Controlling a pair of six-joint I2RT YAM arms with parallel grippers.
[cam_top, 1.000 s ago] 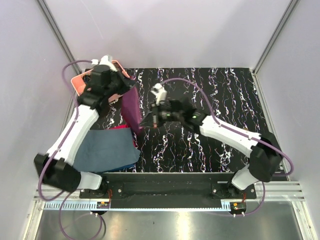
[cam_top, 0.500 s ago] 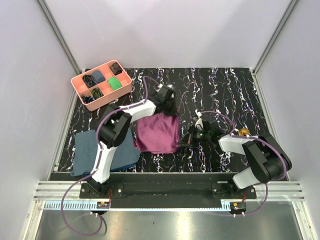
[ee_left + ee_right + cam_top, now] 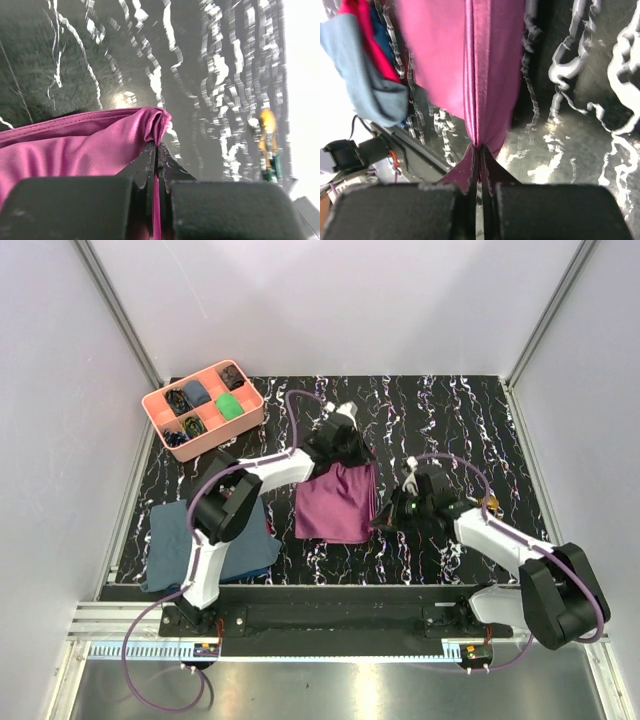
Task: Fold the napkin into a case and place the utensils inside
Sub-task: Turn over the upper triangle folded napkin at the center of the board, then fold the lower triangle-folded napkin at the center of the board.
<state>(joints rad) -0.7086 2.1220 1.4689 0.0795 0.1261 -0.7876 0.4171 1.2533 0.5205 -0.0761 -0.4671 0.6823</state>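
The plum-purple napkin (image 3: 338, 505) hangs stretched between both grippers over the middle of the black marbled table (image 3: 440, 420). My left gripper (image 3: 352, 452) is shut on its far right corner; in the left wrist view the cloth (image 3: 75, 145) is pinched between the jaws of that gripper (image 3: 158, 146). My right gripper (image 3: 378, 523) is shut on the near right corner, and the right wrist view shows the napkin (image 3: 485, 75) bunched into that gripper (image 3: 480, 148). The utensils (image 3: 489, 504) lie partly hidden behind the right arm; they show golden with green handles (image 3: 269, 145) in the left wrist view.
A pink compartment tray (image 3: 203, 408) with small items stands at the far left corner. A slate-blue cloth (image 3: 205, 535) lies at the near left with a red cloth (image 3: 362, 35) under it. Aluminium frame rails border the table.
Both arms have carried the napkin to the right, from over the blue cloth to the table's middle. It now hangs spread between the two grippers.
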